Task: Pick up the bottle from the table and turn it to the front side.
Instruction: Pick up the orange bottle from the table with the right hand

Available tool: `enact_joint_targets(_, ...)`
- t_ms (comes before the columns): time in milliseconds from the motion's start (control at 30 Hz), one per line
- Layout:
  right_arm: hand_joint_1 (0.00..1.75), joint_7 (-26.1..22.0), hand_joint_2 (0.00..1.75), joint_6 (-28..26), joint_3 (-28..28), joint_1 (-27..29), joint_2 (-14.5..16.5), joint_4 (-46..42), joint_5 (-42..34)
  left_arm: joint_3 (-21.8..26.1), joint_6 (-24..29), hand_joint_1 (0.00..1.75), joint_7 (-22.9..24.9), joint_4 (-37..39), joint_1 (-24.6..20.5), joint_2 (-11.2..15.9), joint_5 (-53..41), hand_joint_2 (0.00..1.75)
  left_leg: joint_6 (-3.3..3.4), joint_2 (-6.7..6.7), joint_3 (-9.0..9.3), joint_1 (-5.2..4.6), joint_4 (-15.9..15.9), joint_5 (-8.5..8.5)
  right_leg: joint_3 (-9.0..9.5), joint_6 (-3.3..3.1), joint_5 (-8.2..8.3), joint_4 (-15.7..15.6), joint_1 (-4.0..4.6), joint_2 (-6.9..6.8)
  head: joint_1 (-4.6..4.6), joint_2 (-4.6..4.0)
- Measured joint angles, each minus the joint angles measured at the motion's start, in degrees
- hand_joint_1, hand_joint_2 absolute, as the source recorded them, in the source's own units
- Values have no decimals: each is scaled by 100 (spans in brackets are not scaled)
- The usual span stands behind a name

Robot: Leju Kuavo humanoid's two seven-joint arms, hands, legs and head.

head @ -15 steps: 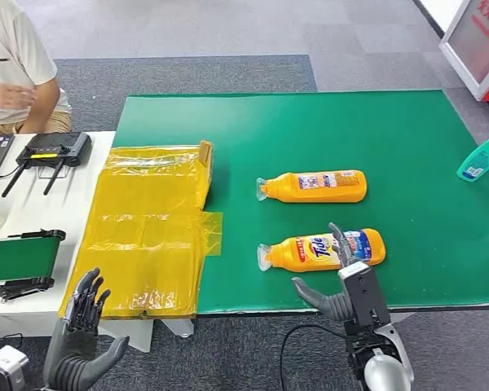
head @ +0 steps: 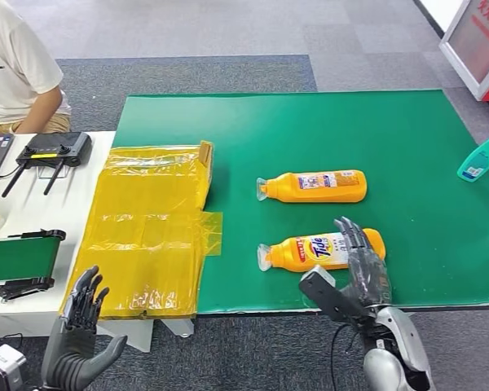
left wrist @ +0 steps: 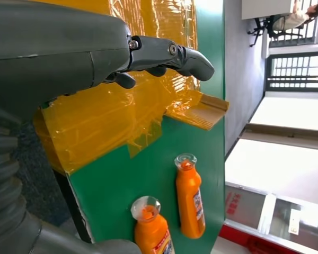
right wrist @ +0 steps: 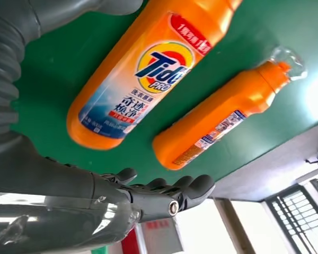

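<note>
Two orange bottles lie on their sides on the green mat [head: 414,163], caps toward the left. The near bottle [head: 315,251] [right wrist: 149,69] shows its Tide label upward. The far bottle [head: 313,186] [right wrist: 225,114] shows a small-print label. My right hand [head: 360,273] [right wrist: 121,196] hovers open at the near bottle's base end, its fingers spread over it and its thumb held out at the table's front edge; it holds nothing. My left hand [head: 82,326] [left wrist: 109,53] is open, low at the front left, off the table. Both bottles [left wrist: 153,235] [left wrist: 188,198] also appear in the left wrist view.
A cardboard box covered in yellow tape lies across the mat's left edge. A teal spray bottle [head: 481,157] lies at the right edge. On the white table at left are a router [head: 52,149] and a small green conveyor [head: 20,259]. A person [head: 20,73] sits at the far left.
My right hand has turned and reached forward, its fingers now spread over the near bottle's base end. The person's arm has shifted. The bottles have not moved.
</note>
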Motion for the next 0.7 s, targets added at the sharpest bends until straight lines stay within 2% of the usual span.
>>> enact_joint_targets(200,0,380,175,38,717,-522,-873,491,1015,47,-20,0,-14,112,-97,16,-11,175,2,0,0,0,0,4,1,3,5,0,0,0,0,0)
enact_joint_targets(400,0,438,175,249,1449,-1284,-1584,1174,1084,29,140,0,-14,220,-161,127,88,175,6,0,0,-1,0,11,0,10,11,0,-3,0,1,0)
enact_joint_targets(700,0,515,175,574,2264,-2205,-2162,1869,1025,-91,349,0,-11,374,-172,324,203,175,6,1,-1,-1,1,12,-1,11,12,0,-3,0,0,0)
